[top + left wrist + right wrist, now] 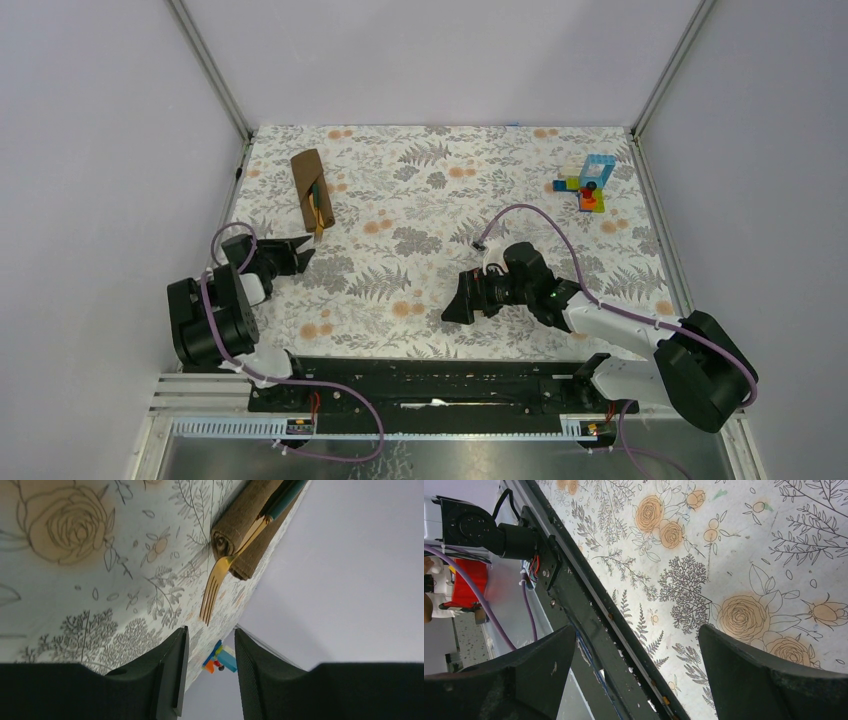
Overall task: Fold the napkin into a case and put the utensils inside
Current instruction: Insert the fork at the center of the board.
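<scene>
The brown napkin [310, 185] lies folded into a narrow roll at the far left of the floral cloth. Utensils stick out of its near end: a gold fork [215, 582] with a teal handle [285, 497] rests in the napkin [247, 525], tines pointing at my left gripper. In the top view the utensils [318, 214] show as a yellow tip. My left gripper [300, 252] [210, 635] hovers just short of that end, partly open, with nothing between its fingers. My right gripper [455, 300] [636, 632] stands wide open over the cloth's near middle, empty, far from the napkin.
A small stack of colourful toy blocks [588, 183] [220, 657] sits at the far right. The black base rail [440, 385] [589, 615] runs along the near edge, just under the right gripper's view. White walls enclose the floral table covering [450, 200].
</scene>
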You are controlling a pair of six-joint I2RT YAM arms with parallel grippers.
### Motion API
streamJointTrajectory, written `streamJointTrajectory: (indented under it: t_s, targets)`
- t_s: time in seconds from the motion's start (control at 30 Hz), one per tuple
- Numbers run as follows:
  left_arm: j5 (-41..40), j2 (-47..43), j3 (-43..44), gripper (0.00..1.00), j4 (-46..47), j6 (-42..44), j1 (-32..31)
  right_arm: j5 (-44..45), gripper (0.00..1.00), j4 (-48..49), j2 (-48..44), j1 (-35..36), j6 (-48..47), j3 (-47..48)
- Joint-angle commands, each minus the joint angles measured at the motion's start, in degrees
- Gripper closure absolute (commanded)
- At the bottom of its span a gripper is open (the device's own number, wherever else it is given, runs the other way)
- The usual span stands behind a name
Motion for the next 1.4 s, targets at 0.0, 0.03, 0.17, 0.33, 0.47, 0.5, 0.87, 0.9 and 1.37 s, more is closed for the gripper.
streamJointTrajectory:
  t_s: [0.0,0.03,0.17,0.33,0.47,0.5,0.87,0.9,1.37]
  targets:
    - [-0.85,3.14,0.11,0.57,10.34,-4.0,0.36,-0.64,0.0,0.15,-1.3,-0.35,-0.5,1.44]
    - [-0.87,3.57,0.32,0.57,10.45,-4.05,0.38,-0.57,0.0,0.14,-1.28,-0.37,-0.53,1.51]
    - [-1.49,5.15,1.25,0.59,9.95,-3.24,0.32,-0.51,0.0,-0.03,-1.0,-0.37,-0.59,1.66]
    - [-0.59,7.1,1.2,0.62,10.52,-2.88,0.16,-0.63,0.0,-0.04,-0.48,-0.35,-0.63,2.03]
    - [0.73,9.27,0.37,0.66,14.02,-3.73,0.09,-0.78,0.0,0.33,0.08,-0.31,-0.55,2.19]
    - [0.7,9.72,0.36,0.67,14.57,-3.8,0.02,-0.85,0.0,0.48,0.26,-0.34,-0.48,2.15]
    - [0.93,12.85,0.75,0.77,19.38,-5.63,-1.74,-0.57,0.0,0.31,-0.1,-0.3,-0.37,1.86]
    - [0.94,12.9,0.6,0.78,19.73,-5.88,-1.77,-0.55,0.0,0.27,-0.12,-0.36,-0.32,1.74]
    - [-2.35,8.05,1.14,0.96,18.41,-8.61,-3.03,-0.54,0.0,0.48,-0.15,-0.36,-0.28,1.47]
